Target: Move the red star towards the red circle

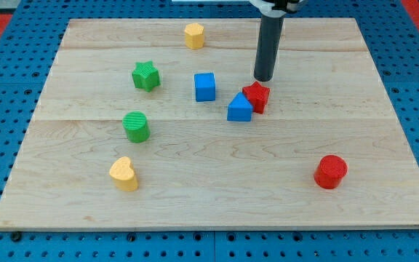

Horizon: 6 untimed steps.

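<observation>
The red star (257,95) lies a little right of the board's middle, touching the blue triangle block (239,108) on its lower left. The red circle (331,172) stands at the lower right of the board, well apart from the star. My tip (264,78) is on the board just above the red star, at its upper edge, very close to it or touching it. The dark rod rises from there to the view's top.
A blue cube (205,86) lies left of the star. A green star (145,76) and a green cylinder (136,126) are on the left. A yellow heart (124,174) is at lower left, a yellow hexagon (194,35) at the top. The wooden board (217,207) ends near all view edges.
</observation>
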Tool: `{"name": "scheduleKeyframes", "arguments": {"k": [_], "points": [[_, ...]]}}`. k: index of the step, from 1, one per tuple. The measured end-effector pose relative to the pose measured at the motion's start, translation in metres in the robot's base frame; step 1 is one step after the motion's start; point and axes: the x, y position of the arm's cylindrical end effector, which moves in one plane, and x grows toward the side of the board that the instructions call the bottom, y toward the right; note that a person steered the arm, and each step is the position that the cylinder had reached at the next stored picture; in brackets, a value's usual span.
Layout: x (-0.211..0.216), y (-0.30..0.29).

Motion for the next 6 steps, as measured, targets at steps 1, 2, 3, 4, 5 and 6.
{"name": "scheduleKeyframes", "arguments": {"k": [1,2,3,4,5,6], "points": [[0.000,0.000],[-0.009,-0.029],[-0.013,-0.048],[0.015,-0.056],[0.055,0.007],[0.058,0.062]]}}
